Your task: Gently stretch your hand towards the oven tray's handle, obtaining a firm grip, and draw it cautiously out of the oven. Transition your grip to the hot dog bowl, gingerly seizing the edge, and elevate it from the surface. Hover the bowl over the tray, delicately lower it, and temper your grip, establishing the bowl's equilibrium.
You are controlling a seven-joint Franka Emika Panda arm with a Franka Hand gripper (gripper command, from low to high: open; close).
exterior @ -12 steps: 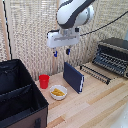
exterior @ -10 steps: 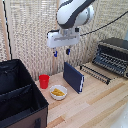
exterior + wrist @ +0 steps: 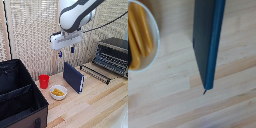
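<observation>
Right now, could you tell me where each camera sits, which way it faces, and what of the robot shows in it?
Exterior view: off the arm, raised, looking down across the wooden table at the oven, its tray, the red cup and the black bin; it shows the arm and gripper.
Wrist view: on the wrist, facing straight down at the table; no jaws show.
Shared: the dark blue book and the hot dog bowl.

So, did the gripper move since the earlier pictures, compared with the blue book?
Yes. In the exterior view the gripper hangs above the upright blue book, a little further right over it than before; a small shift is visible.
</observation>
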